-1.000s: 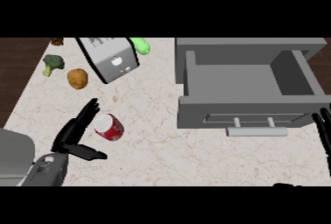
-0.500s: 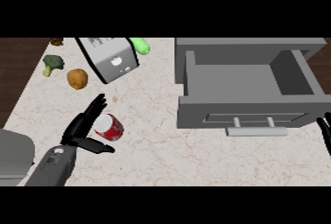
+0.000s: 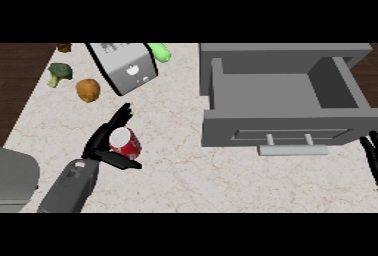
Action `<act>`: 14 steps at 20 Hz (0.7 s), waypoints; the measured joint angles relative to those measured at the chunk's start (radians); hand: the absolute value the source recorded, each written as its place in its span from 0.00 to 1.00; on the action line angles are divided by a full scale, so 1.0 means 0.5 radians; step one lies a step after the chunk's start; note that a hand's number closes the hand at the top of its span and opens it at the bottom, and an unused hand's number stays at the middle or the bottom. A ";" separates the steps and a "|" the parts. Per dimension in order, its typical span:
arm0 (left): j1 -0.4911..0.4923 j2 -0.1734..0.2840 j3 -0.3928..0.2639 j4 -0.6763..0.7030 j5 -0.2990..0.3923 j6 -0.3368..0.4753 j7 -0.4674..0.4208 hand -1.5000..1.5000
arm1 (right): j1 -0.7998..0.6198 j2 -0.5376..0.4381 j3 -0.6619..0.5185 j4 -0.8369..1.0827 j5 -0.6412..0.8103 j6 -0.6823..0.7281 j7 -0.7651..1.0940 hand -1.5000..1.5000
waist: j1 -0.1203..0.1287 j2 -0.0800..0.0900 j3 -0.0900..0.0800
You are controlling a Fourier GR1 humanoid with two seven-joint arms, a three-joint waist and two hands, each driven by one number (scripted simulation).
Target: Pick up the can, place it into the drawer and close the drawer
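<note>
Grey forearm metal is coming in from the lower left edge and ending in the black left hand [image 3: 103, 145], which is lying against the red can [image 3: 125, 142]: its fingers [image 3: 118, 117] are stretching nearly straight along the can's left side and past its top, while the thumb [image 3: 122, 163] is reaching across the can's near side, so the can is sitting between thumb and fingers, touched but not wrapped. The can is standing upright on the pale marbled counter [image 3: 207, 180], with its silver top pointing up. At the far right edge, level with the hand, thin black fingers of the right hand [image 3: 369, 155] are showing just beside the drawer's handle; how far they are opened cannot be told. Left of the forearm, a grey block [image 3: 16, 175] is sitting at the counter's near left corner. Beyond the can and well to the right of the fingers, the grey drawer [image 3: 280, 95] is standing pulled open, its front panel and pale handle [image 3: 291, 149] facing the near side. Farther beyond the fingertips, a brown potato [image 3: 88, 90] and a broccoli floret [image 3: 58, 74] are lying to the left, a silver slab [image 3: 122, 67] is leaning just ahead, and a green vegetable [image 3: 159, 52] is resting at the far edge.
</note>
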 measured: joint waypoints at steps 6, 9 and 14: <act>-0.027 -0.064 -0.029 0.012 -0.009 0.001 -0.032 1.00 | 0.032 0.000 0.014 -0.012 0.005 -0.009 -0.019 0.00 | 0.002 -0.001 0.001; -0.008 -0.092 -0.044 -0.058 0.009 -0.027 -0.007 1.00 | 0.025 0.001 0.009 0.010 -0.007 -0.021 -0.036 0.00 | 0.007 -0.004 0.002; 0.020 -0.107 -0.049 -0.191 0.080 -0.146 0.094 1.00 | 0.041 -0.011 -0.018 -0.073 -0.068 -0.019 0.034 0.00 | 0.010 -0.005 0.001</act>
